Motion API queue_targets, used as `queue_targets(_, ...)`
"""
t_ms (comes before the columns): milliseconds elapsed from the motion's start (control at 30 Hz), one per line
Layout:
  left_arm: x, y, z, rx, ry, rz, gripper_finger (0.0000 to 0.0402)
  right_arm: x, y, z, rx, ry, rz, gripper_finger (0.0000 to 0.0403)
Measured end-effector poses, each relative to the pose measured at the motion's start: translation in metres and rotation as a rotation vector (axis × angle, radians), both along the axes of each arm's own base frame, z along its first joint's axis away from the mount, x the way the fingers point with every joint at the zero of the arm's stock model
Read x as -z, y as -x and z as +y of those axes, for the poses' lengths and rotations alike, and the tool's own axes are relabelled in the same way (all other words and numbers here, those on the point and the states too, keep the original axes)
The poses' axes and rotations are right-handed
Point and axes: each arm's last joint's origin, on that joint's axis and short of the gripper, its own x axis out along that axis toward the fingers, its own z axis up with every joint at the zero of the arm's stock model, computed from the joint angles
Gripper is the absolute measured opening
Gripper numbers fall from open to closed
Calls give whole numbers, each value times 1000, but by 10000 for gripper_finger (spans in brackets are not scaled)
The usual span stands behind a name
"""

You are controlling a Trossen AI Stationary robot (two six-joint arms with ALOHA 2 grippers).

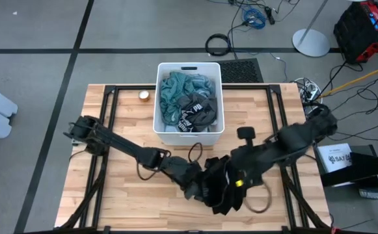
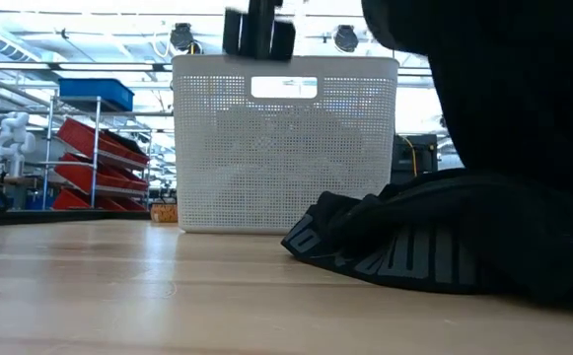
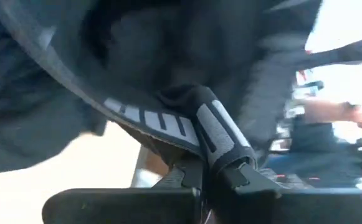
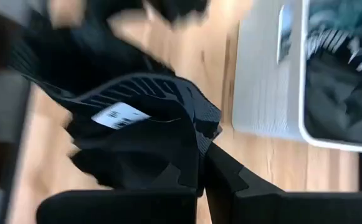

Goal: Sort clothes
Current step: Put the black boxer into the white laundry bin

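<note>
From above, both arms meet over a black garment (image 1: 220, 187) lying on the wooden table (image 1: 130, 195), at about six o'clock from the white bin (image 1: 189, 70). The bin holds teal clothes (image 1: 172, 91) and another black piece (image 1: 198, 112). Only the wrist views show the grips. The left gripper (image 3: 207, 180) is squeezed shut on a fold of the black garment's striped band. The right gripper (image 4: 200, 168) is shut on the same garment, near its white label (image 4: 113, 116).
</note>
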Motion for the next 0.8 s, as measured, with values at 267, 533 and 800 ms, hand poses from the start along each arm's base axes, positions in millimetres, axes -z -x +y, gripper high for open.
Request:
queue_targets(267,-60,25,4,-49,36,-177,8,37,13,-16,13,66,99,0)
queue_targets(533,-154,62,28,-137,-135,-575,8,-12,47,-46,55,-82,-289,0)
queue_targets(800,-206,105,52,-263,-440,-588,8,-57,34,-52,-88,-171,-719,0)
